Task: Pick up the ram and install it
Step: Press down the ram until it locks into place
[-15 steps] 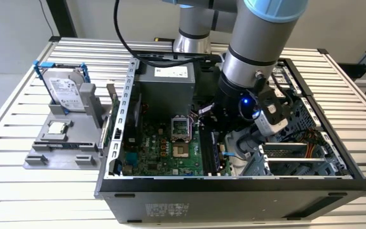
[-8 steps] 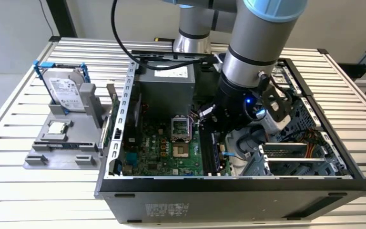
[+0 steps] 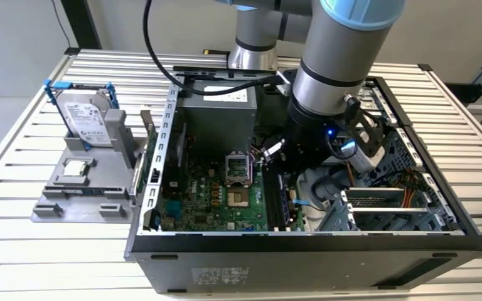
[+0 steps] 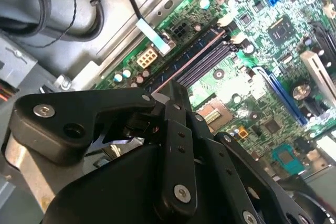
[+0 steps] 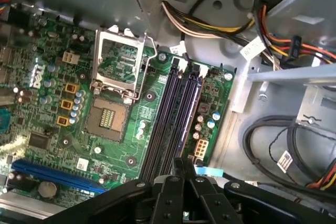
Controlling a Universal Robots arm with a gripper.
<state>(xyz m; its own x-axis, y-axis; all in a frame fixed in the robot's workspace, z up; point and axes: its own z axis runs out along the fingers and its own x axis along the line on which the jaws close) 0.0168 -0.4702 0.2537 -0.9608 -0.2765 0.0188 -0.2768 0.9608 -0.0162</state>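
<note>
The ram [image 5: 178, 167] is showing as a thin dark edge standing upright in a memory slot, and the jaws of the gripper are closed at one end of it with nothing between them. In both wrist views the stick [image 4: 176, 95] is sitting along one of the long black memory slots [image 5: 174, 119], lined up lengthwise with them. I cannot tell whether its lower edge is fully seated in the slot, since the fingers are hiding the stick's near end.

In the exterior view the arm is reaching down into the open computer case [image 3: 308, 248], and the gripper [image 3: 294, 172] is working low over the green motherboard [image 3: 216, 200], toward the exterior view's right of the open processor socket [image 3: 236, 170]. The ram [image 3: 285, 199] is appearing there as a dark strip just below the gripper. The grey power supply [image 3: 220, 113] is sitting at the far end of the case.

Outside the case, toward the exterior view's left, a grey stand [image 3: 78, 204] is resting on the slatted table [image 3: 23, 157]. It is carrying a silver hard drive [image 3: 86, 116] upright in a blue frame, with a small square processor chip [image 3: 75, 167] lying flat nearer the camera.
</note>
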